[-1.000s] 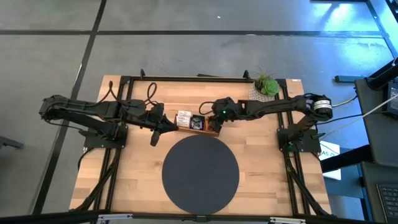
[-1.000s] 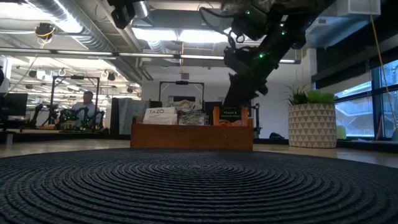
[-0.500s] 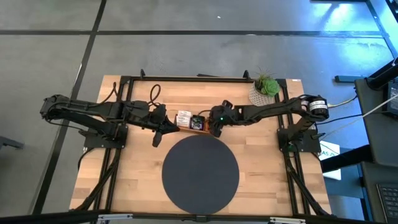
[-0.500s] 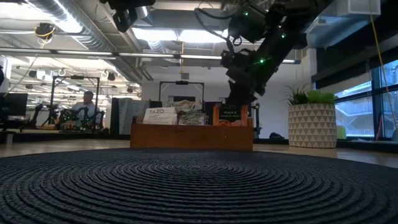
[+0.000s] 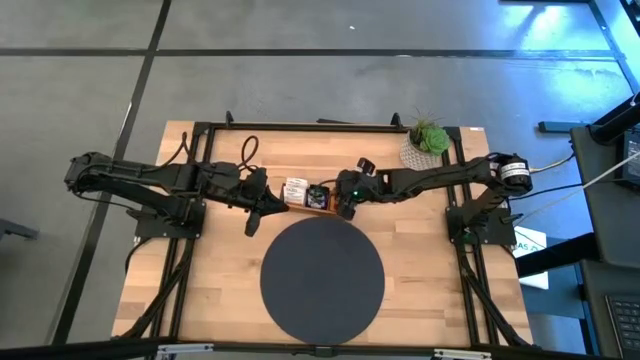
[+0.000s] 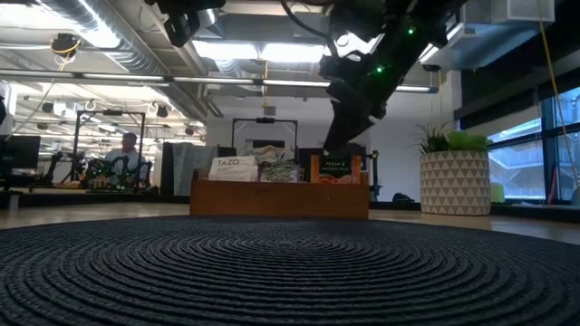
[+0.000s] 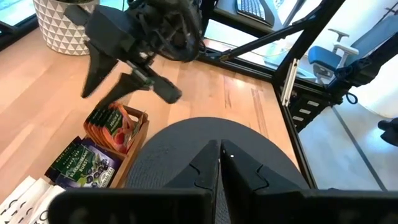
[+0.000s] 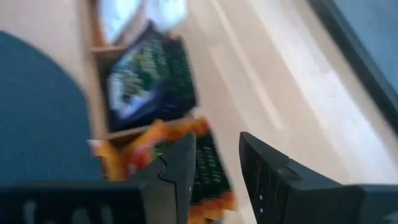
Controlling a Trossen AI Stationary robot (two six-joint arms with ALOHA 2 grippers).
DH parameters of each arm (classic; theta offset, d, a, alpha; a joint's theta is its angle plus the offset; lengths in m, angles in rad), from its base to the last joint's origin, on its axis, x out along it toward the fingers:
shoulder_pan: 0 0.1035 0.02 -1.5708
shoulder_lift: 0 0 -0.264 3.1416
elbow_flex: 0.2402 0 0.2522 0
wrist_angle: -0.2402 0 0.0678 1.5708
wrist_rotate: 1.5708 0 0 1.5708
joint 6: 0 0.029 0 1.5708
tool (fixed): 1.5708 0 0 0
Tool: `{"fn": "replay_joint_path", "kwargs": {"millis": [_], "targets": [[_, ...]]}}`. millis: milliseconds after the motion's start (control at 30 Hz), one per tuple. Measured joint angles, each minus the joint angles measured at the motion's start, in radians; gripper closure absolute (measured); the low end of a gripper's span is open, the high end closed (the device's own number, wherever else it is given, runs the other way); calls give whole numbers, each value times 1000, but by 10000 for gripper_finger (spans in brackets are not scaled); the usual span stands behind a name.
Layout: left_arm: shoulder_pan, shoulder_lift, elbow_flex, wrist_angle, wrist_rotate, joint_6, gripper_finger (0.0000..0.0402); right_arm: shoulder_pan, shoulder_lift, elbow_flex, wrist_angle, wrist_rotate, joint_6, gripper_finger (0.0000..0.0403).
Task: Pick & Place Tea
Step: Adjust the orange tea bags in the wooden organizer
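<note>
Pale wooden table (image 5: pixel 200 290) seen from overhead carries a dark round mat (image 5: pixel 322 280) in the middle, a wooden tray (image 5: pixel 315 197) beyond it and a potted plant (image 5: pixel 428 142) at the far right corner. Tea sachets (image 5: pixel 296 190) stand packed in the tray. From the left, the left gripper (image 5: pixel 252 222) hangs just off the tray's left end, fingers pressed together and empty. From the right, the right gripper (image 5: pixel 345 207) sits over the tray's right end.

Low across the mat (image 6: pixel 290 272), the tray (image 6: pixel 279 197) shows white, dark and orange sachets (image 6: pixel 333 168) upright, with the right gripper (image 6: pixel 343 150) just above the orange ones.

Left wrist camera shows its own closed fingers (image 7: pixel 205 171) above the mat, and the orange sachets (image 7: pixel 112 127) in the end compartment beneath the other arm.

Right wrist camera shows its fingers (image 8: pixel 261 171) parted, nothing between them, above the orange sachets (image 8: pixel 208 168).
</note>
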Motion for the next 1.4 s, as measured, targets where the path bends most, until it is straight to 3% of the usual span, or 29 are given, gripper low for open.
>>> {"fn": "replay_joint_path", "kwargs": {"millis": [133,967,1233,1400], "targets": [[0,0,0,0,0,-1,391,2,0,-9,-15,54,0,276],[-1,0,0,-6,0,15,389,82,38,-43,30,23,54,276],[-1,0,0,-7,0,14,388,82,6,5,-29,152,54,276],[-2,0,-1,-7,0,14,387,83,13,6,49,154,98,276]]}}
